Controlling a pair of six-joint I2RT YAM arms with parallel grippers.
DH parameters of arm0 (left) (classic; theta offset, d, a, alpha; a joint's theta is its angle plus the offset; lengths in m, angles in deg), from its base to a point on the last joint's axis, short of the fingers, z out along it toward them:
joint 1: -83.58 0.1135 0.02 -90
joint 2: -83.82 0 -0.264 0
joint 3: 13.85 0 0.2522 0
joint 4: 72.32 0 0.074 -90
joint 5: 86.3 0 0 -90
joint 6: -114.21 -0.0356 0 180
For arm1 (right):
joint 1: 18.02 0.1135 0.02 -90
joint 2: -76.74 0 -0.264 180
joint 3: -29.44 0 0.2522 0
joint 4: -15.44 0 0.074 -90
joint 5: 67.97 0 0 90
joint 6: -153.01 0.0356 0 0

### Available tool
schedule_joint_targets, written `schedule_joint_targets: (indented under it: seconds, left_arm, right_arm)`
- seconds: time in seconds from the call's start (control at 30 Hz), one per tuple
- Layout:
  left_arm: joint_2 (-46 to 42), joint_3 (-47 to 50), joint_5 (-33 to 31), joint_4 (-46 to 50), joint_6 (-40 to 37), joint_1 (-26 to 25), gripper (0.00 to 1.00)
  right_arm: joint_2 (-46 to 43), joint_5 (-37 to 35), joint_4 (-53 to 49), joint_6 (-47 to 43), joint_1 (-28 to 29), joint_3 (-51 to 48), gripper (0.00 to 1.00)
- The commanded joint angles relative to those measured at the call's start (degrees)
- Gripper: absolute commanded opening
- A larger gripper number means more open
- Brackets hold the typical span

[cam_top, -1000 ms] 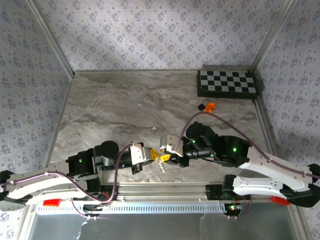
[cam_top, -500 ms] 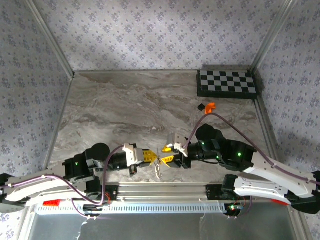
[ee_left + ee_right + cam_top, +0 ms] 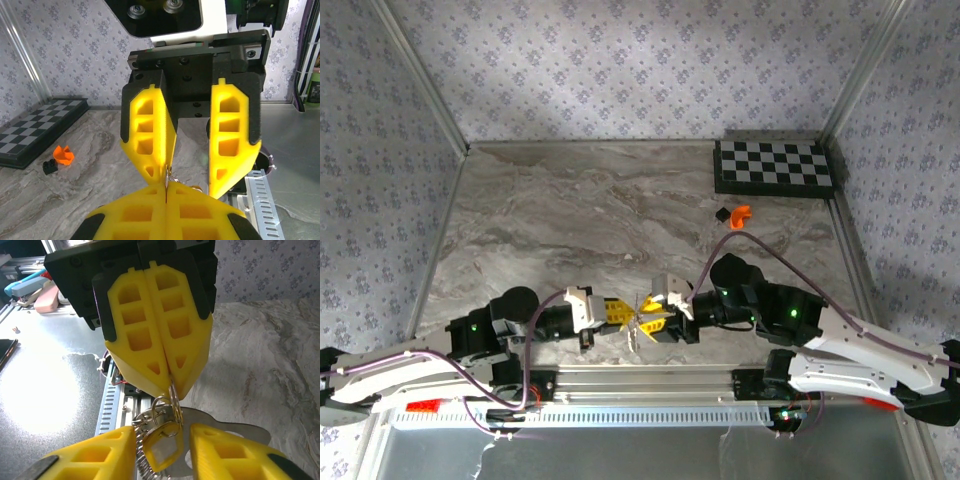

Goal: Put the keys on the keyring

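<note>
Both arms meet tip to tip at the near edge of the table: the left gripper clamps the keyring steady, while the right gripper, jaws narrowly apart, brackets the dangling keys, apparently to thread one.

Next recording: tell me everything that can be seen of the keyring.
The keyring is a thin, silvery metal loop, held over the near edge of the table. The left gripper is shut on its rim, so the loop sticks out past the yellow fingertips. A short coiled chain, a yellow-headed key and a flat silvery key hang on it, between the open fingers of the right gripper.
</note>
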Motion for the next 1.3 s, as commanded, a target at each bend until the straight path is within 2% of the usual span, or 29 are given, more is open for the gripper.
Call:
schedule_joint_targets:
  seconds: [0.0, 0.4, 0.83, 0.97, 1.13, 1.2, 1.27]
  left_arm:
    - [-1.55, -0.50, 1.18, -4.71, 1.27, 0.07, 0.00]
    - [-3.43, 1.34, 1.80, -7.57, 2.51, 0.01, 0.00]
    - [-5.23, 4.60, 1.58, -12.20, 3.98, 0.06, 0.00]
    - [-5.65, 5.12, 1.32, -12.37, 4.05, 0.10, 0.00]
    - [-6.11, 6.01, 1.03, -12.74, 4.03, 0.08, 0.00]
    - [-6.11, 6.01, 1.21, -12.81, 4.00, 0.07, 0.00]
    - [-5.98, 5.96, 1.53, -12.80, 3.99, 0.04, 0.00]
  right_arm:
    - [-0.68, -0.88, 2.24, 0.66, 0.45, -0.95, 0.29]
    - [-0.92, -0.71, 3.32, 0.67, 0.51, -2.38, 0.01]
    - [2.56, -2.50, 0.27, -1.31, 1.48, -0.38, 0.00]
    - [1.36, -3.40, -0.16, -1.72, 2.18, -0.24, 0.13]
    - [-3.46, -5.87, 2.40, -0.70, 3.04, -1.67, 0.39]
    - [-4.79, -7.32, 2.86, -0.69, 3.41, -1.89, 0.44]
    - [-5.22, -8.08, 3.20, -1.05, 3.69, -1.81, 0.44]
